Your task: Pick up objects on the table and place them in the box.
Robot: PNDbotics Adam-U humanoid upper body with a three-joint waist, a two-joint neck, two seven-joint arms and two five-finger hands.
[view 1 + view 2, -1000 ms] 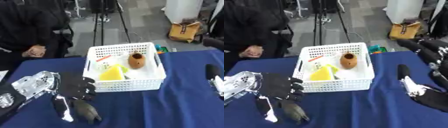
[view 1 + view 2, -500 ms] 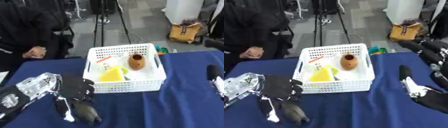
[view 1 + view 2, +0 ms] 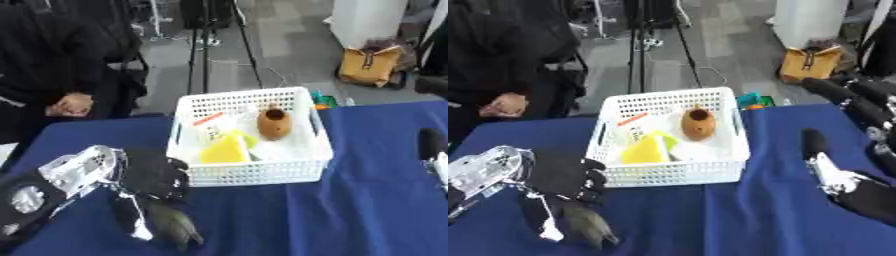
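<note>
The left hand [image 3: 153, 175] hovers low over the blue table [image 3: 350, 210], just left of the basket's near left corner, fingers pointing down toward the near edge. A dark, grey-green object [image 3: 173, 226] sits at its fingertips, touching or nearly so. Its long axis runs from the hand toward the near edge, slanting slightly right. Whether the fingers are curled round it or merely resting over it cannot be told; its upper end is hidden under them.

The object appears rounded and dull, with no markings legible.

The white basket [image 3: 254, 172] stands beyond and to the right of the object and already holds a yellow item [image 3: 224, 150] and a brown pot [image 3: 274, 123].

The right hand [image 3: 842, 182] is held raised at the right edge, fingers straight and upward, well apart from the object. The left hand is plainly the nearer; the lift would carry the object up and right, over the near wall.
</note>
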